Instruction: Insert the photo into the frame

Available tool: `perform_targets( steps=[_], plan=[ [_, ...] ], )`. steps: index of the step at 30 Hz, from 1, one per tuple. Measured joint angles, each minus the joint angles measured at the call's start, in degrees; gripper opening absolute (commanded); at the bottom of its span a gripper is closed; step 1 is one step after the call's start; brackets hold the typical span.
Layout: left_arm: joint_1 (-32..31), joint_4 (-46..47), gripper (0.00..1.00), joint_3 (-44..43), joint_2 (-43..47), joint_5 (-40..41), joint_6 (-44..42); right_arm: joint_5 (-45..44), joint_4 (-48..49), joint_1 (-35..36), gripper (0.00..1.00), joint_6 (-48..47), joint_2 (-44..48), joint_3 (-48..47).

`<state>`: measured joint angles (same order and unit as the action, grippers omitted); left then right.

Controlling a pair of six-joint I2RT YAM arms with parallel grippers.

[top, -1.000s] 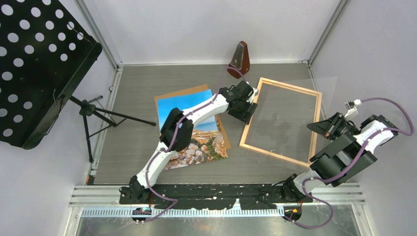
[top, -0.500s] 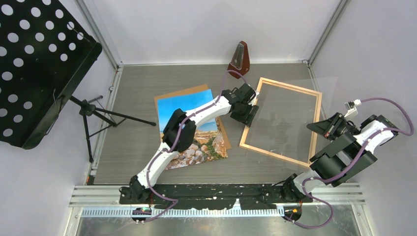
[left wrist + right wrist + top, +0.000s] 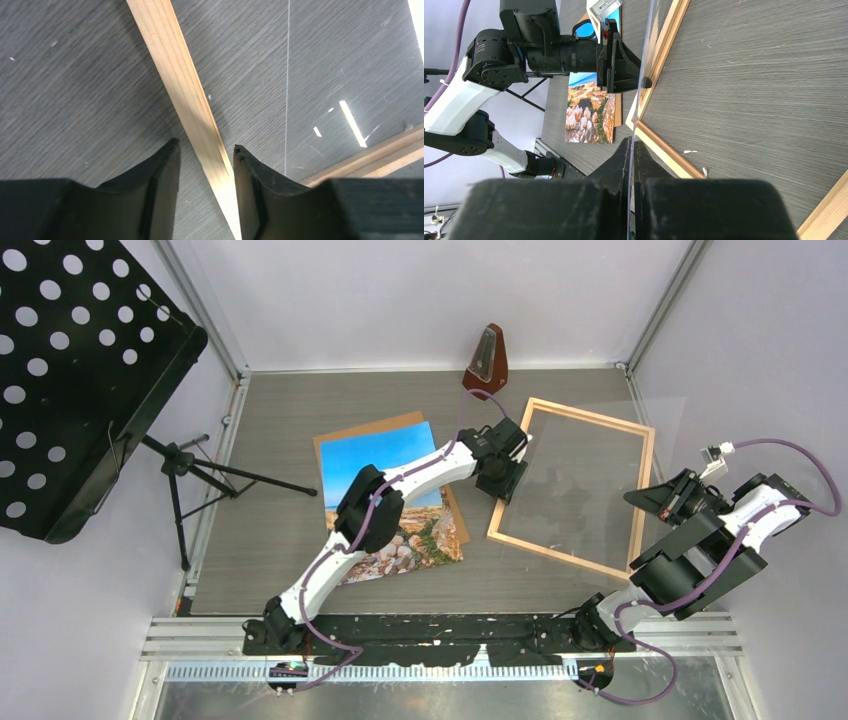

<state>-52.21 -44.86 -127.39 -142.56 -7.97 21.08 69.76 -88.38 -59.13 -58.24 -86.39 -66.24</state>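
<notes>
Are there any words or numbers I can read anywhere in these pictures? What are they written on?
No text here can be read.
Small white label at the top of the right wrist view: grey print, too small to read.
Blue-sky-and-rocks photo print, thin light-wood picture frame, clear transparent sheet, brown wedge-shaped box, black perforated music stand: no writing shows.

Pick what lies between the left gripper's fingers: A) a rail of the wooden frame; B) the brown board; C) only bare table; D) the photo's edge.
A: in the left wrist view a rail of the frame runs between the spread fingers of the left gripper.
</notes>
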Motion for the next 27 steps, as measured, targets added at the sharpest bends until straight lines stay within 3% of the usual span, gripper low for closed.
perform_targets(
  steps=[4, 7, 27],
  plan=[
    [-0.5, -0.2, 0.25, 0.1, 0.0, 0.5, 1.2, 0.0, 0.0, 0.0, 0.06, -0.1, 0.0, 0.0],
    [-0.6, 0.0, 0.01, 0.7, 0.0, 0.9, 2.4, 0.0, 0.0, 0.0, 0.06, -0.2, 0.0, 0.0],
    [-1.0, 7.2, 0.0, 19.1, 10.5, 4.8, 11.7, 1.1, 0.9, 3.1, 0.06, -1.6, -3.2, 0.0]
  ],
)
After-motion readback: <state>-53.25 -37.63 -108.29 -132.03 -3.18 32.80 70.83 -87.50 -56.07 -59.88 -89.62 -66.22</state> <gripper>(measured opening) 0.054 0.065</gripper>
